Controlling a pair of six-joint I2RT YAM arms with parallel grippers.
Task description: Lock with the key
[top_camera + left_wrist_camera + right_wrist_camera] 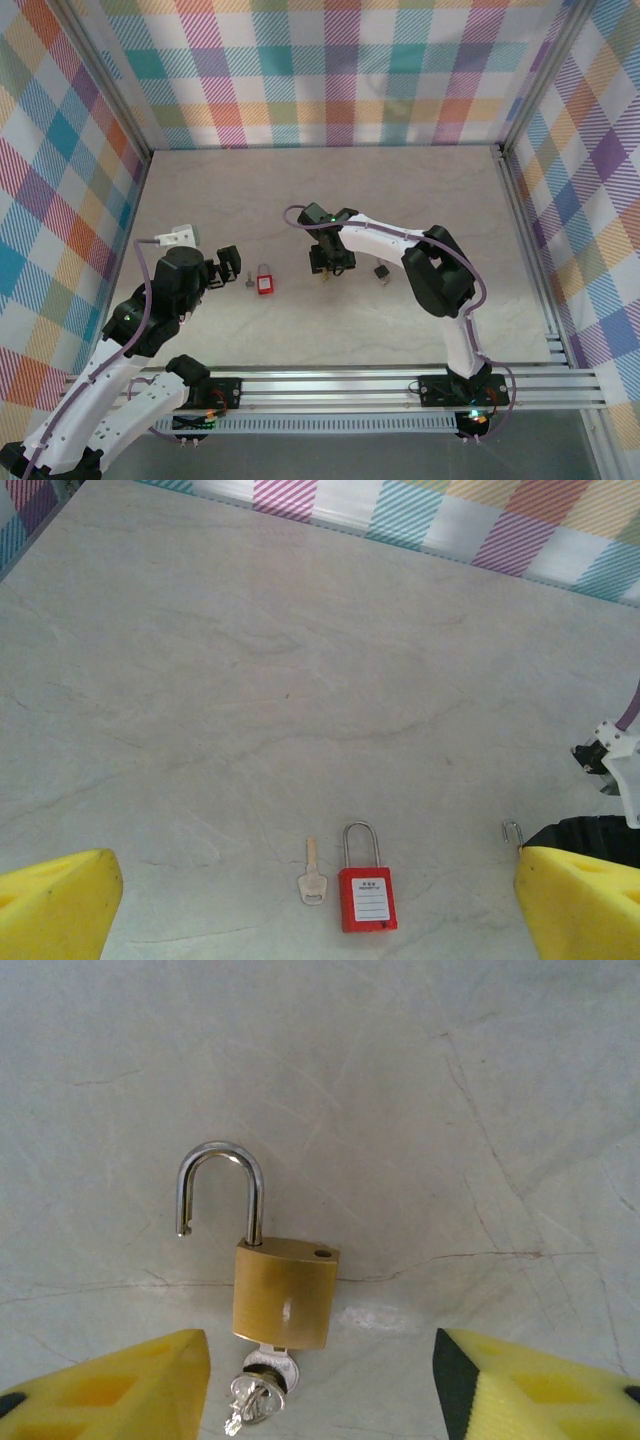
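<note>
Currently R gripper (320,1360) is straddling open-shackle brass padlock (285,1305), lower centre of frame, silver key (262,1380) inserted; fingers apart, not touching it. L gripper (316,865) is hanging wide open, empty.

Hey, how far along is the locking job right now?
Done: a key sits in the brass padlock. In hand: the right gripper straddles it, fingers apart, not gripping. Remaining: its shackle stands open, so it is not locked. The red padlock and loose key lie untouched.
</note>
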